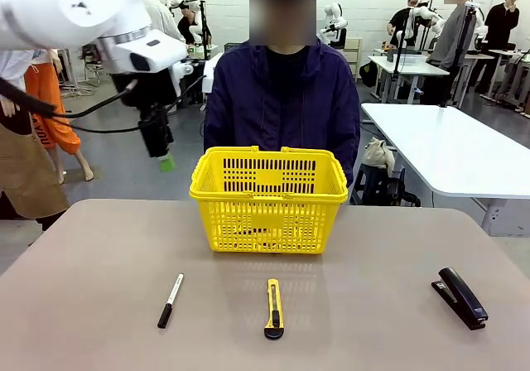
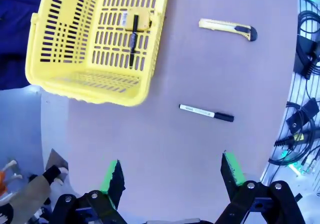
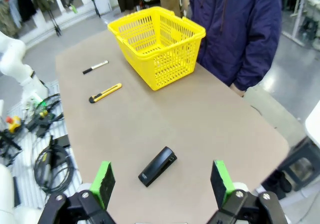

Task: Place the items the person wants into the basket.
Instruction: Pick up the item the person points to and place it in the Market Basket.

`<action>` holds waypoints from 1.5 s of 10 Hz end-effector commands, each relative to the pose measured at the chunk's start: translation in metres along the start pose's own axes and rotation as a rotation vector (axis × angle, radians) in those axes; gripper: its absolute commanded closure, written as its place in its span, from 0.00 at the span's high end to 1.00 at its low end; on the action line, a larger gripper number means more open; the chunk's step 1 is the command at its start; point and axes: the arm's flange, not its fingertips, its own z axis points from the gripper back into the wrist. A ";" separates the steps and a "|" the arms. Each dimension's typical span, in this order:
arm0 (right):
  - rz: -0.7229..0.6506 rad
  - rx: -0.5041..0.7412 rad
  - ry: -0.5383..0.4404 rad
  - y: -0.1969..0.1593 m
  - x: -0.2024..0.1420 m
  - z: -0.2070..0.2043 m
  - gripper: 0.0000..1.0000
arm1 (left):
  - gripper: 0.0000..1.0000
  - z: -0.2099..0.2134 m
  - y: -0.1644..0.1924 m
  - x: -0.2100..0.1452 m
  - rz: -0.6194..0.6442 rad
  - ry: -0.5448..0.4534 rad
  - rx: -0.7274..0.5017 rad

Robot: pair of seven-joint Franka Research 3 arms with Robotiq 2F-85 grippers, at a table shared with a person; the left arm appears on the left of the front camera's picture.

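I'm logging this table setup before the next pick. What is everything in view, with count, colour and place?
basket: one, bright yellow, far middle of the table
tape measure: one, yellow, inside the basket
pen: one, black, inside the basket by the tape measure
marker: one, white with black cap, near left of the table
utility knife: one, yellow and black, near middle
stapler: one, black, near right
table: one, grey-brown
person: one, dark navy-purple jacket, at the far side behind the basket
left gripper: one, black with green pads, open, raised left of the basket
right gripper: one, black with green pads, open, above the stapler's end
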 end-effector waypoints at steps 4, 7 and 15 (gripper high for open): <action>0.017 0.000 -0.042 -0.002 0.001 0.000 1.00 | 1.00 -0.002 -0.002 -0.012 0.010 -0.009 0.002; 0.017 0.000 -0.042 -0.002 0.001 0.000 1.00 | 1.00 -0.002 -0.002 -0.012 0.010 -0.009 0.002; 0.017 0.000 -0.042 -0.002 0.001 0.000 1.00 | 1.00 0.059 -0.025 -0.106 -0.083 -0.315 -0.178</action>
